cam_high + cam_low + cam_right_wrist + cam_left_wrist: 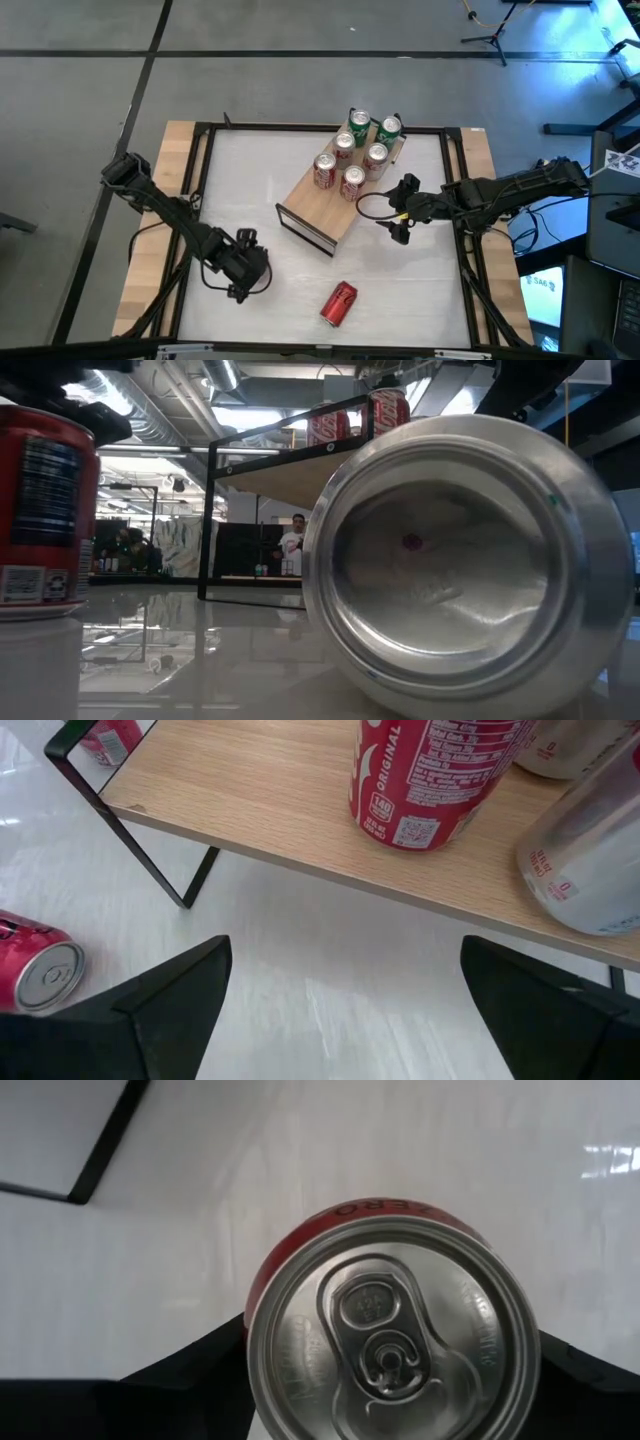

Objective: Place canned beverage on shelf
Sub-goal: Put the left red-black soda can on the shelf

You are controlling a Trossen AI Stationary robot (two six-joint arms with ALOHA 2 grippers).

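Nearest me, a red cola can (338, 303) lies on its side on the white table (260, 180). The left gripper (243, 266) pinches an upright cola can (393, 1342). Beyond, the right gripper (399, 208) waits, jaws spread, beside the shelf (310, 205) carrying six cans. A crooked set-down there could topple them.

The white tabletop (300, 290) sits inside a dark metal frame (190, 200), with pale wooden boards (160, 215) showing along its left and right edges. Grey floor (250, 90) surrounds it — dark seams cross the panels. A stand's black legs (492, 38) rest at the far side. Beyond the tabletop, a person (293, 546) in a white top stands in the room.
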